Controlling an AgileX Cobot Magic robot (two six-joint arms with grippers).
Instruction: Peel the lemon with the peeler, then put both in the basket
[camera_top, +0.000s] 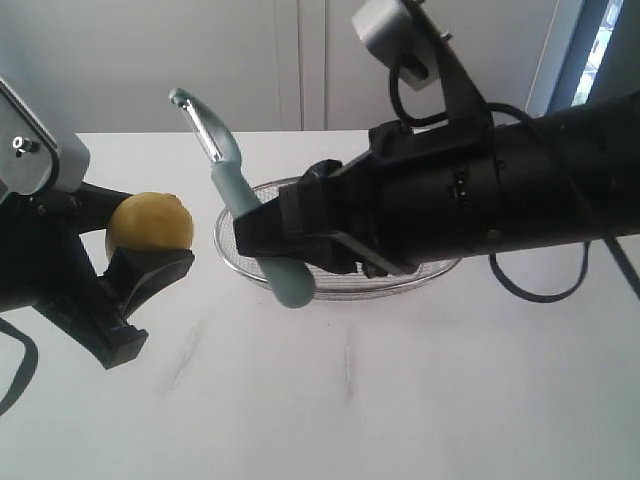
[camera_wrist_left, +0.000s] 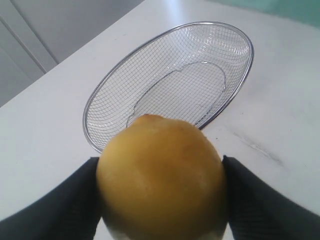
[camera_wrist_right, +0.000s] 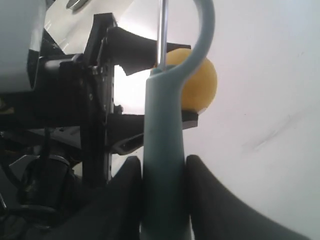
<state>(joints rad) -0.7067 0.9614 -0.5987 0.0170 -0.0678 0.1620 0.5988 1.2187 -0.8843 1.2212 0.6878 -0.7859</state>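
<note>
My left gripper (camera_top: 140, 250) is shut on the yellow lemon (camera_top: 150, 222), holding it above the white table at the left. In the left wrist view the lemon (camera_wrist_left: 162, 175) fills the space between both black fingers (camera_wrist_left: 260, 200). My right gripper (camera_top: 262, 232) is shut on the pale teal handle of the peeler (camera_top: 232, 190), whose looped head with the metal blade points up and to the left, a short way from the lemon. The right wrist view shows the peeler (camera_wrist_right: 162, 150) upright between the pads, with the lemon (camera_wrist_right: 202, 87) behind its loop. The wire basket (camera_top: 232, 250) lies behind and under the right gripper.
The silver mesh basket (camera_wrist_left: 170, 85) holds nothing in the left wrist view. The right arm's black body (camera_top: 500, 190) covers most of the basket in the exterior view. White table (camera_top: 350, 400) extends toward the front; a pale wall stands behind.
</note>
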